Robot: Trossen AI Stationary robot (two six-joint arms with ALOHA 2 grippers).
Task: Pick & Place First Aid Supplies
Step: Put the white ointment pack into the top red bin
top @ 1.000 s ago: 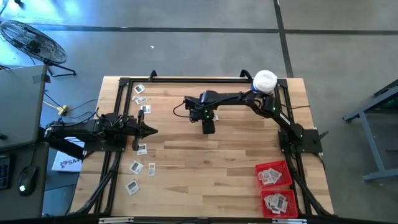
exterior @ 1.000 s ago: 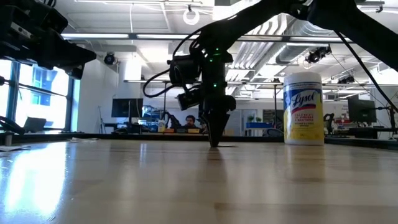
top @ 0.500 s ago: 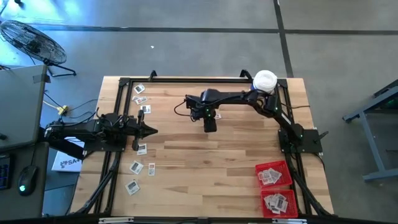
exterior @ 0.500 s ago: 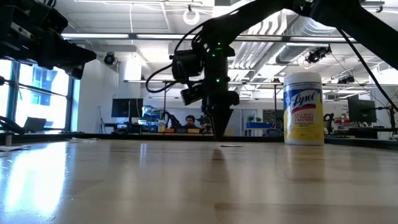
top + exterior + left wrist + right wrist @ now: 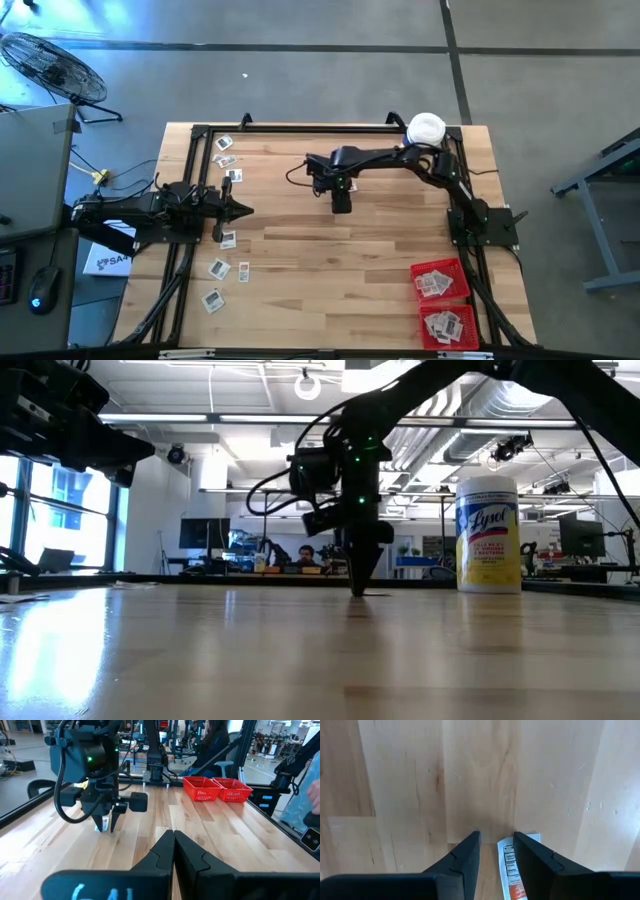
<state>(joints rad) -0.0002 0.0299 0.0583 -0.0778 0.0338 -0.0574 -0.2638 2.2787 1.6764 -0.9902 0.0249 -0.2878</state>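
1. Near the middle of the desk (image 5: 330,260), toward its far edge, you have the right claw (image 5: 341,205) pointing straight down, its tips at or just above the wood.
2. Its fingers (image 5: 465,855) stand partly apart. Between them, against one finger, shows a white packet (image 5: 510,865) with dark print and an orange patch, lying on the desk; whether the fingers touch it you cannot tell.
3. From the left wrist view the same packet (image 5: 104,824) appears as a small white strip at the right claw's tips.
4. The left claw (image 5: 240,210) waits over the desk's left side, pressed fully together and holding nothing.
5. The other loose packets (image 5: 222,268) lie scattered along the left side, some just beside the left claw, others nearer the front and the far corner.
6. Two red trays (image 5: 440,281) sit side by side at the front right corner, each with packets inside.
7. A yellow jar with a white lid (image 5: 426,129) stands at the far right corner.
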